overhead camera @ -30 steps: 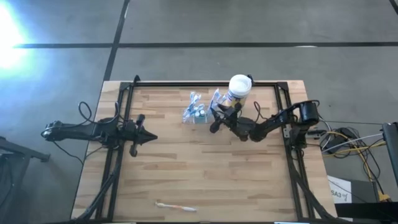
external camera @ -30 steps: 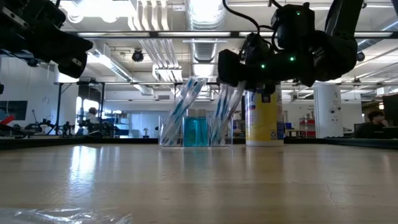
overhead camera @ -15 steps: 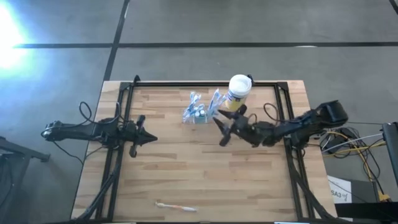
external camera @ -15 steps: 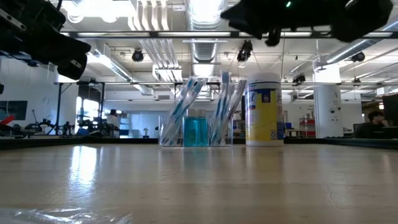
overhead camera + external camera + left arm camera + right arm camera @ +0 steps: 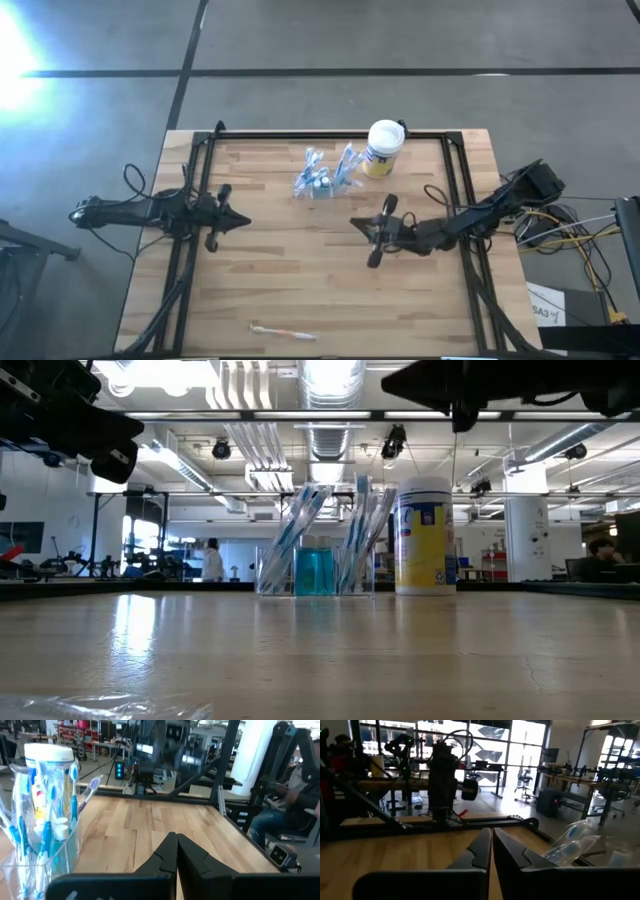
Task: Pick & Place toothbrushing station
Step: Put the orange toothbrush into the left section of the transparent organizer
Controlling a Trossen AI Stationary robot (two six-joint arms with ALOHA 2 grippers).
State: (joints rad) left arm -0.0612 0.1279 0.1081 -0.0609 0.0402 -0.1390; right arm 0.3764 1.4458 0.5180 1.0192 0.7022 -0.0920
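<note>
1. I see the toothbrushing station standing upright near the far edge of the wooden table, a clear low plastic holder with blue-handled toothbrushes leaning out of it and two small capped bottles of blue liquid in its middle.
2. Just beside it, on the right-arm side, stands the white canister with a yellow label; from the low camera I cannot tell whether the two touch.
3. Nothing grips the station; it sits free on the table.
4. My right gripper hangs over the middle of the table, well apart from the station and nearer to me than it, its two fingers pressed together on nothing.
5. My left gripper waits at the left side of the table, pointing toward the centre, fingers clenched and empty; its wrist camera sees the station off to one side.
6. A single toothbrush lies flat near the table's near edge, far from everything else.
7. A crinkled bit of clear plastic lies right before the low camera.
8. A person stands in the room beyond the table.
</note>
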